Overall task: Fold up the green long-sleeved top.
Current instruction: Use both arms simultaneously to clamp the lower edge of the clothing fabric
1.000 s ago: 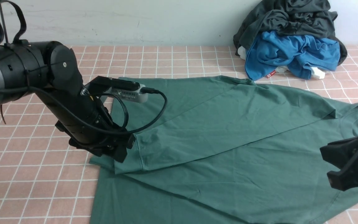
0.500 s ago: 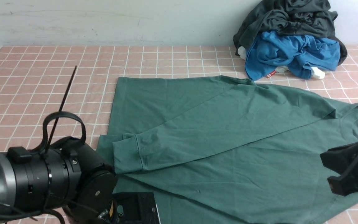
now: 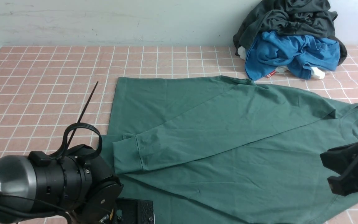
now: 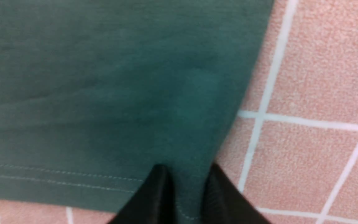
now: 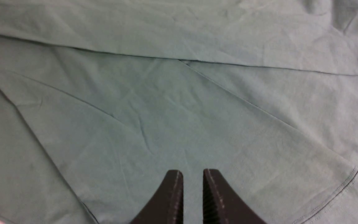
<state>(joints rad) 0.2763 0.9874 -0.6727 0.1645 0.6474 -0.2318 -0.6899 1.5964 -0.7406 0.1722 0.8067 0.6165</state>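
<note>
Green cloth fills the front view: the green long-sleeved top (image 3: 228, 140) lies spread on the tiled table (image 3: 42, 77), one sleeve folded across its body. The left arm (image 3: 42, 186), over that cuff a second ago, now sits low at the near edge, its tip out of frame. From the left wrist, slightly blurred, the left fingers (image 4: 157, 196) pinch the top's hem corner. From the right wrist, the right fingers (image 5: 172, 193) hover nearly together above the cloth, holding nothing.

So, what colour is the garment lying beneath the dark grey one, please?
Bright blue garment; the front view shows it best.
</note>
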